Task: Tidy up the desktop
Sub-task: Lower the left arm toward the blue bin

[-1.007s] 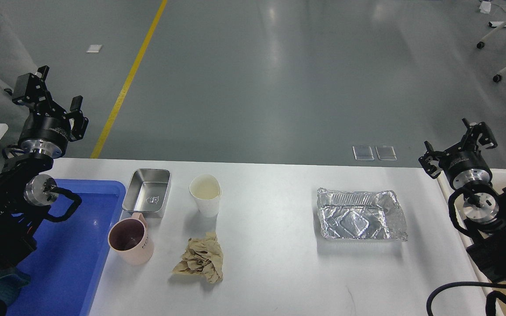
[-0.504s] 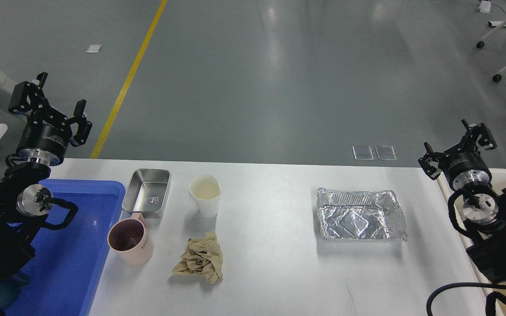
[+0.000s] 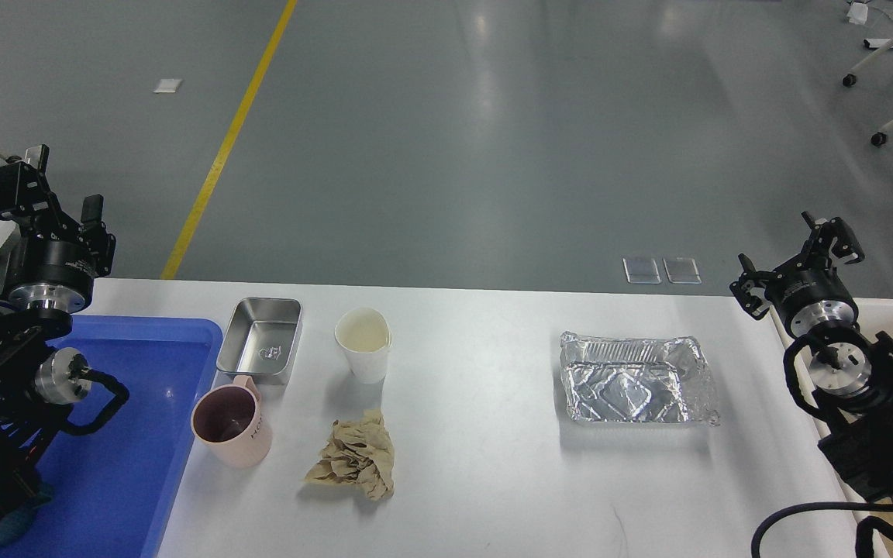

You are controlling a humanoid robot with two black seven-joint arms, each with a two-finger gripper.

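Both my left gripper (image 3: 51, 198) and right gripper (image 3: 797, 256) hung spread and empty. Between them, the desktop (image 3: 477, 465) held mug (image 3: 231, 425), steel tin (image 3: 260, 339), paper cup (image 3: 365, 344), crumpled paper (image 3: 355, 456), and foil tray (image 3: 636, 379); tidying looked barely begun.

Both grippers hang above the far table edge with open air around them. Inward of the left gripper (image 3: 49, 203), a rectangular steel tin (image 3: 260, 339), a white paper cup (image 3: 363, 342), a pink plastic mug (image 3: 231, 425) and a crumpled brown paper wad (image 3: 354, 456) crowd together, leaving only narrow gaps. Beneath it lies the blue plastic tray (image 3: 136, 434). Inward of the right gripper (image 3: 795, 260) sits a crinkled foil container (image 3: 636, 378). Between cup and foil, the white desktop (image 3: 477, 434) offers a wide clear lane.
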